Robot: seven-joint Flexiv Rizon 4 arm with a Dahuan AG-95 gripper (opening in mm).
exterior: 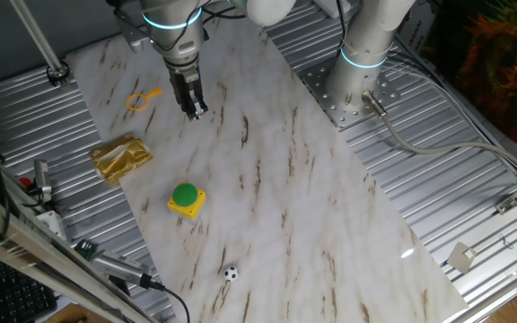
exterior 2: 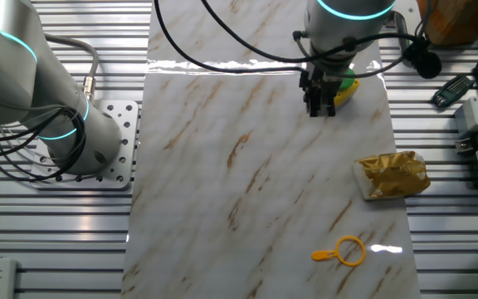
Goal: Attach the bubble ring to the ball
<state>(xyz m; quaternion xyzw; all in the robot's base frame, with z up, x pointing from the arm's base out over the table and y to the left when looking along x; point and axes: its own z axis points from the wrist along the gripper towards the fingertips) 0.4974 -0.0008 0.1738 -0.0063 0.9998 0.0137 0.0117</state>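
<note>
While my claw hung empty over the marble slab, fingers nearly pressed together, the bubble ring lay just beside it and the ball sat well apart, past the green button. From the other fixed view, the ring lay flat near the gold packet; I judged a closed claw could skid it away.

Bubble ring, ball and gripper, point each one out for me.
bubble ring (exterior 2: 350, 250), the other fixed view, on the loop's rim.
ball (exterior: 231, 274), one fixed view, its middle.
gripper (exterior: 195, 113), one fixed view, between fingertips.
</note>
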